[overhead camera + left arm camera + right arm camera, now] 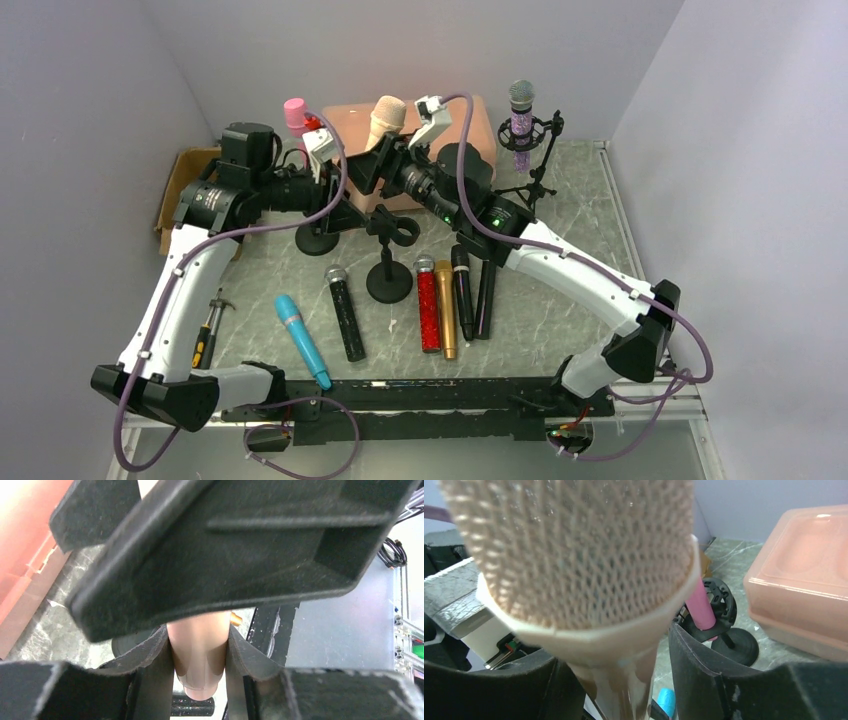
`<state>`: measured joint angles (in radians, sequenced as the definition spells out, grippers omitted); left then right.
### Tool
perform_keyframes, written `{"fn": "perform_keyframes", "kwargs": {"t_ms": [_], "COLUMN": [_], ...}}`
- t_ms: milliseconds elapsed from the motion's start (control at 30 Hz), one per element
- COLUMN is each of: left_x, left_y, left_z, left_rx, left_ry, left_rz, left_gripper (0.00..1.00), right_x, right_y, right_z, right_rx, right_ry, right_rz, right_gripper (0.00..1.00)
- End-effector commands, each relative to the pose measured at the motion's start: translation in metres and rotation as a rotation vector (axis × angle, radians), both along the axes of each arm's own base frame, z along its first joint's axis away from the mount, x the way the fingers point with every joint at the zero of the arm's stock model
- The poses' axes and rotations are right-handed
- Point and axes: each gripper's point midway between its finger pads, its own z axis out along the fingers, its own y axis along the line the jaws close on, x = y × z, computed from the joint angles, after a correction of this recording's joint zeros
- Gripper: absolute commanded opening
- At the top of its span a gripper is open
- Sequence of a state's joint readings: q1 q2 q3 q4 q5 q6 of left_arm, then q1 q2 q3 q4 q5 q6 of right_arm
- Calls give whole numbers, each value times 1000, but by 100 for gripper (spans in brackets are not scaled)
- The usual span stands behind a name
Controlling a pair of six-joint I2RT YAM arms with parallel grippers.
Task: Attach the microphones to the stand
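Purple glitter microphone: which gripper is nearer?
Right. The right gripper straddles the peach microphone left of the purple glitter microphone; the left gripper, gripping it too, is farther off.

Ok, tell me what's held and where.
Left gripper clamps the peach microphone near the handle's bottom end. Right gripper straddles its neck under the head, gap showing, likely not gripping.

Only the head of the peach microphone (387, 118) clears the left arm (180, 290) and right arm (580, 265) hiding its handle, up close its mesh blurs and is cut off at twelve o'clock, and the pink microphone (294, 112) at its four o'clock is partly hidden behind the head.
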<state>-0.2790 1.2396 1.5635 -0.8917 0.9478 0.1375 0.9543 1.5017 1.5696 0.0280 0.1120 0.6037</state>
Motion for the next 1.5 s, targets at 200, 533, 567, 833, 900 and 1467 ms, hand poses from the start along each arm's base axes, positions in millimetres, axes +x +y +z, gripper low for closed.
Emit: {"fn": "perform_keyframes", "kwargs": {"t_ms": [200, 533, 567, 833, 900, 1467], "left_x": [-11, 11, 14, 30, 31, 48], "left_y": [-4, 1, 1, -15, -16, -23], "left_z": [-3, -41, -46, -61, -61, -71], "left_rx": [32, 225, 247, 347, 356, 382], "left_ry": [-50, -146, -162, -336, -399, -606], "left_rz": [-88, -119, -130, -234, -275, -361], "left_gripper": [0, 99, 100, 99, 99, 99], "right_x": [-5, -2, -2, -10, -14, -18], "right_y": [-3, -78, -86, -129, -134, -127], "right_z": [15, 23, 21, -1, -6, -34], "right_rx": [-10, -158, -178, -256, -265, -246], "right_ry": [-66, -149, -156, -118, -114, -79], "right_rz": [16, -155, -171, -223, -208, -112], "right_gripper": [28, 0, 0, 0, 0, 0]}}
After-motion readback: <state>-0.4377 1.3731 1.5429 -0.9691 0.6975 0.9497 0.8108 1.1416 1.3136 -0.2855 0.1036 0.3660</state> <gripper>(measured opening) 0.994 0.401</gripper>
